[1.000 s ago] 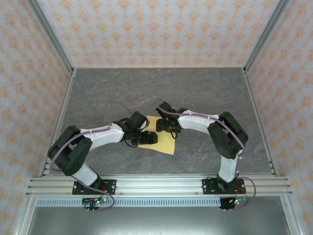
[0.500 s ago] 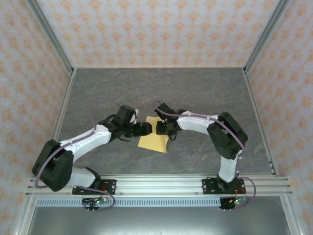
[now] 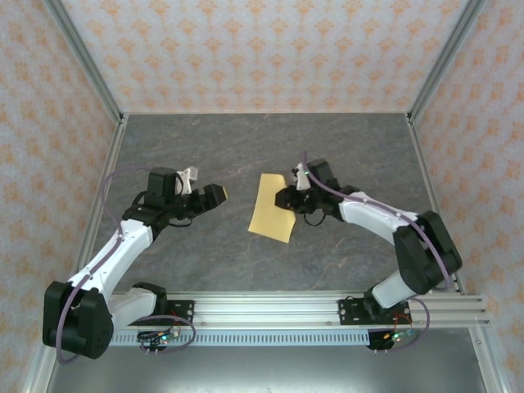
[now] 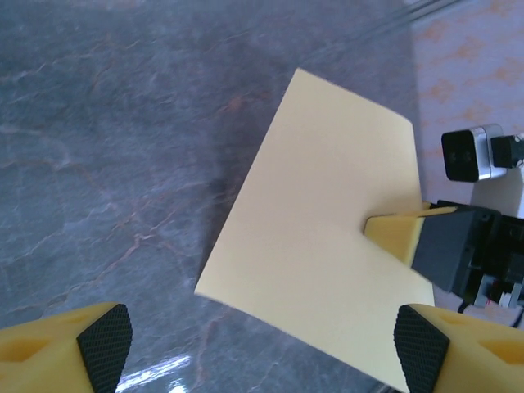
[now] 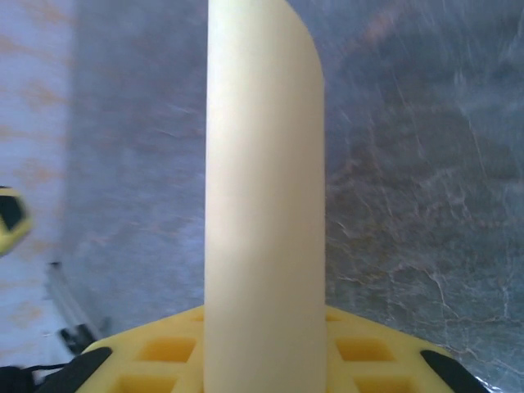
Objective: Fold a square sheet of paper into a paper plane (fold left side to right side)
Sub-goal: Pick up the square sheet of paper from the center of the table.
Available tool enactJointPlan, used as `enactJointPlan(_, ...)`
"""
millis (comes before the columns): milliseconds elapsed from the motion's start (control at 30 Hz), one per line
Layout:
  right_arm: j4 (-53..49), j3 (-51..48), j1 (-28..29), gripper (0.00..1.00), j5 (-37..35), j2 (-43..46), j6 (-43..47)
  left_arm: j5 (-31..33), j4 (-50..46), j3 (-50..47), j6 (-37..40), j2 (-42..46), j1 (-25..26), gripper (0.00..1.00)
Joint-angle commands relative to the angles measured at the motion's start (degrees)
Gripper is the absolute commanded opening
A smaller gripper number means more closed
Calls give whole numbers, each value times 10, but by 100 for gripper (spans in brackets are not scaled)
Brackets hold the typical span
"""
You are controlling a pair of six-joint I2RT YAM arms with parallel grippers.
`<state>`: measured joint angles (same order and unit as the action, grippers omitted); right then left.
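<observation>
The square sheet of paper point(image 3: 270, 208) is pale yellow and unfolded, near the middle of the table. My right gripper point(image 3: 287, 200) is shut on its right edge. In the right wrist view the paper point(image 5: 264, 188) rises as a curved strip from between the yellow jaws of that gripper point(image 5: 264, 368). The left wrist view has the paper point(image 4: 319, 246) tilted, with a shadow on its left, and a yellow right finger point(image 4: 395, 233) pressed on it. My left gripper point(image 3: 211, 193) is open to the left of the paper, with its fingertips point(image 4: 102, 336) spread wide and nothing between them.
The grey marbled table top point(image 3: 246, 147) is walled by patterned panels at the back and on both sides. An aluminium rail point(image 3: 262, 307) carrying both arm bases runs along the near edge.
The left arm has pulled back to the left, off the paper, with its jaws wider. The right gripper has closed on the paper and carried it a little right and farther away.
</observation>
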<state>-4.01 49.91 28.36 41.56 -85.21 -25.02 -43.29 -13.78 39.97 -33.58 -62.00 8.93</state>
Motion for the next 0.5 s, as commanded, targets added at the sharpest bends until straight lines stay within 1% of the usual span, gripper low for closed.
enactJointPlan(0,50,-4,-40,29,129,68,40,-100,49,17,20,18,-6,89)
enactJointPlan(67,24,11,-54,28,165,102,69,-129,75,27,17,20,-6,91)
enactJointPlan(167,-44,52,-56,28,206,139,125,-162,106,44,18,28,-6,93)
enactJointPlan(267,-54,81,-56,29,259,156,127,-182,131,59,20,39,-4,94)
enactJointPlan(367,-60,113,-50,29,294,163,122,-197,153,71,26,51,1,95)
enactJointPlan(467,-88,150,-30,28,311,170,138,-204,141,93,66,59,21,95)
